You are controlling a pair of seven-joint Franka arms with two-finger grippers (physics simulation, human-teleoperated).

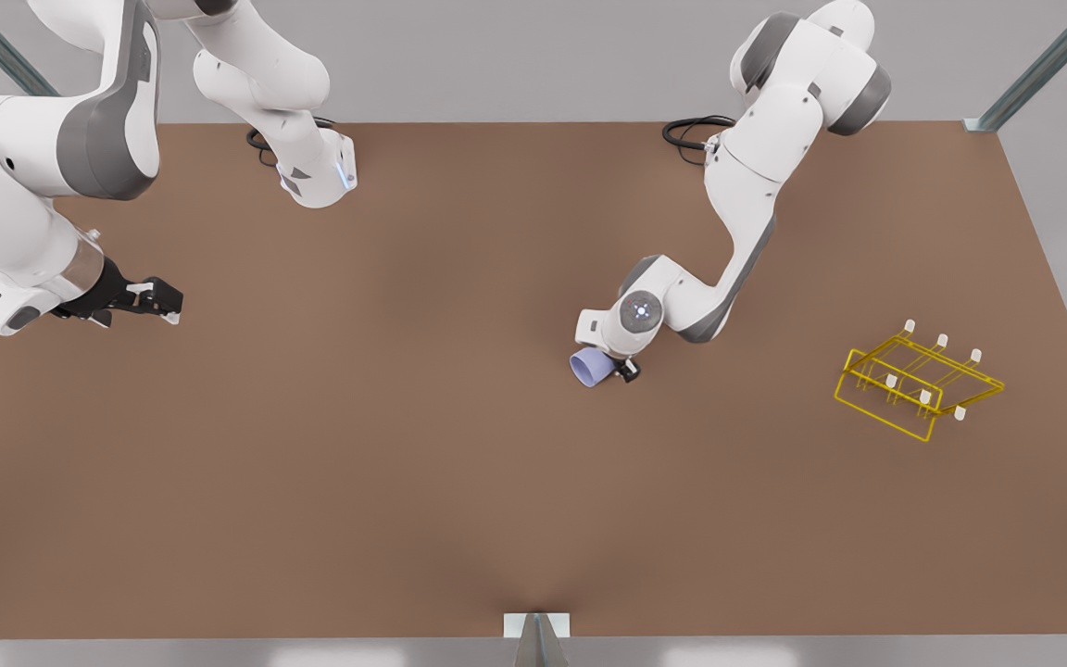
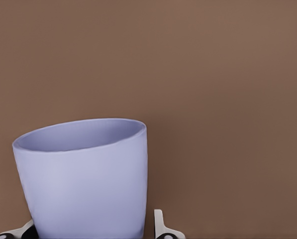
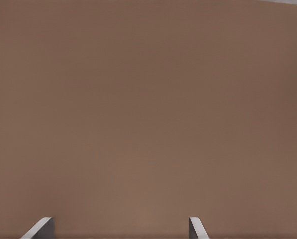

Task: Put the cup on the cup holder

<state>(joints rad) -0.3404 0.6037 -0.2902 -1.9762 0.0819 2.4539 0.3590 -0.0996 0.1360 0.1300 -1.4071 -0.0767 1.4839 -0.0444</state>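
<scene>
The pale lavender-blue cup (image 1: 591, 368) hangs near the table's middle, tipped so its mouth faces the front view's left. My left gripper (image 1: 615, 369) is shut on it. In the left wrist view the cup (image 2: 83, 179) sits close up between the fingers (image 2: 160, 230), one on each side of its base. The yellow wire cup holder (image 1: 918, 384) with white-tipped pegs stands on the table well off to the front view's right of the cup. My right gripper (image 1: 156, 301) waits open at the front view's far left, its fingertips (image 3: 197, 228) spread over bare table.
The brown table (image 1: 404, 445) stretches wide between the cup and the holder. Both arm bases (image 1: 320, 176) stand along the back edge with black cables (image 1: 691, 134). A small metal bracket (image 1: 536, 630) sits at the front edge.
</scene>
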